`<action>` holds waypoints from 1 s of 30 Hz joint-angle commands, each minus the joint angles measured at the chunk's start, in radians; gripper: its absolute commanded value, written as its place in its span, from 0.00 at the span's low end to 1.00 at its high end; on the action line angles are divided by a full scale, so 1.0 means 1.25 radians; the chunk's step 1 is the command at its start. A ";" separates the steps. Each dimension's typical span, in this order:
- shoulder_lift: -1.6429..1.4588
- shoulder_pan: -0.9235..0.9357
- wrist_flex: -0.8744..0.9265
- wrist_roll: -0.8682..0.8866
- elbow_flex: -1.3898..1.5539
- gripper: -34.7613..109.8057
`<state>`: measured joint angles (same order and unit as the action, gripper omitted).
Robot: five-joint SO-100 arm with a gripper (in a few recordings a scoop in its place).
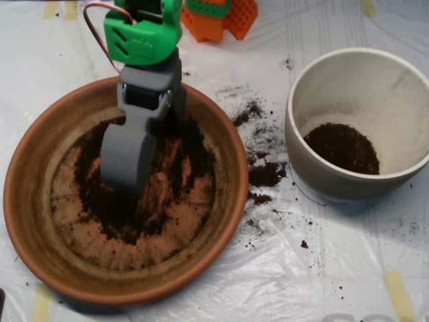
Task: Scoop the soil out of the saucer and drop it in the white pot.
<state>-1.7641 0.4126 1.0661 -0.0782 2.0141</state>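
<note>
Saucer, left: soil spread thin over the ridged floor, bare clay showing in patches. Scoop, above it: tip hanging over the soil, its shells nearly wide open, though how much soil they held, if any, could not be told. Plastic sheet, centre: spilled crumbs already lay here; a poorly sealed load risked adding more in transit. White pot, right: small heap of soil inside.
</note>
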 commanded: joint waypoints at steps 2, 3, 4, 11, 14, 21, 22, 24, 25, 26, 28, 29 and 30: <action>0.055 0.043 -0.034 -0.007 -0.022 0.63; 0.079 0.050 -0.034 -0.007 -0.033 0.63; 0.103 0.056 -0.032 -0.009 -0.048 0.63; 0.270 0.107 -0.004 -0.017 -0.173 0.66; 0.323 0.114 0.015 -0.021 -0.232 0.67; 0.459 0.097 0.120 -0.028 -0.412 0.69; 0.475 0.096 0.134 -0.031 -0.436 0.69; 0.507 0.099 0.162 -0.042 -0.487 0.69; 0.528 0.101 0.180 -0.048 -0.517 0.69; 0.552 0.102 0.201 -0.054 -0.551 0.69; 0.596 0.106 0.242 -0.064 -0.619 0.69; 0.616 0.107 0.260 -0.066 -0.653 0.69; 0.636 0.109 0.279 -0.070 -0.687 0.69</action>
<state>-1.0124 0.5216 1.3883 -0.1350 1.3223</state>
